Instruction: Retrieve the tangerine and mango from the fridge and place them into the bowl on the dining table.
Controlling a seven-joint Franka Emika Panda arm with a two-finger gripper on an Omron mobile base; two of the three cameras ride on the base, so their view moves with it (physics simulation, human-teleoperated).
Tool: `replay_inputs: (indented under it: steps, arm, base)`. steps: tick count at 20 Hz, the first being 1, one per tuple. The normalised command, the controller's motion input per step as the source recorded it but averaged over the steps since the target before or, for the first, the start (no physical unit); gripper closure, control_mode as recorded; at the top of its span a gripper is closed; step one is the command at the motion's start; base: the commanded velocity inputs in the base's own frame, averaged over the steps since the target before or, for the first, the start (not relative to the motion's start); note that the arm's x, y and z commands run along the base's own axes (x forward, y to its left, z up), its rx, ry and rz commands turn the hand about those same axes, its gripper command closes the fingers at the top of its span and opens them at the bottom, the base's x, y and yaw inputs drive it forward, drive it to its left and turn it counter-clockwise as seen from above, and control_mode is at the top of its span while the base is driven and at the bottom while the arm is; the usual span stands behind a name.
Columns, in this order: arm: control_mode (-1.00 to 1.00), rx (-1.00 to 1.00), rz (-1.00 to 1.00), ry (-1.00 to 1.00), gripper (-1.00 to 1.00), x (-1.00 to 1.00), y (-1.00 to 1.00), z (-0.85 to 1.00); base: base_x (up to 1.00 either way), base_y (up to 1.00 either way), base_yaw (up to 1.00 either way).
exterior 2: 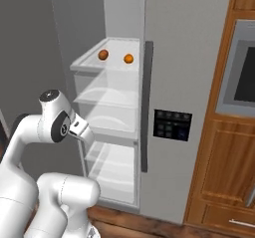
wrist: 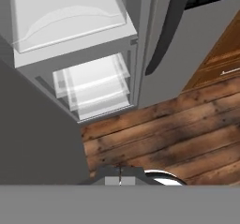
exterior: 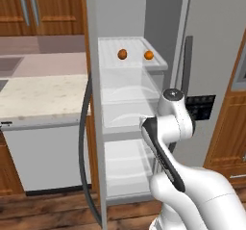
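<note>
The fridge (exterior: 216, 56) (exterior 2: 189, 58) stands straight ahead with its left door (exterior: 94, 104) swung open. On its upper clear shelf lie the brownish mango (exterior: 122, 54) (exterior 2: 103, 55) and, to its right, the orange tangerine (exterior: 149, 55) (exterior 2: 128, 58), a little apart. My arm is folded low in front of the fridge, well below that shelf. The hand (exterior 2: 79, 128) points down; its fingers are hidden, so open or shut is unclear. The hand view looks down on the fridge's lower drawers (wrist: 91, 85) and the wooden floor (wrist: 178, 134). Bowl and dining table are out of view.
The open door's long dark handle (exterior: 82, 142) curves out at the left. A beige counter (exterior: 38, 94) over a white appliance (exterior: 43, 157) lies left of the fridge. Wooden cabinets (exterior 2: 224, 167) and a built-in oven (exterior 2: 244, 67) flank the right. A dark panel (exterior 2: 172, 124) sits on the closed door.
</note>
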Motion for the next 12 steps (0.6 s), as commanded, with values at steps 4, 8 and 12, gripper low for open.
replay_inputs:
  steps: [4,8,12]
  arm:
    - [1.0,0.0,0.0,0.0,1.0,0.0,0.0,0.0]
    - [1.0,0.0,0.0,0.0,1.0,0.0,0.0,0.0]
    - [1.0,0.0,0.0,0.0,1.0,0.0,0.0,0.0]
  base:
    - [0.42,0.07,0.1]
    - [0.41,0.03,0.06]
    - [0.36,0.02,0.01]
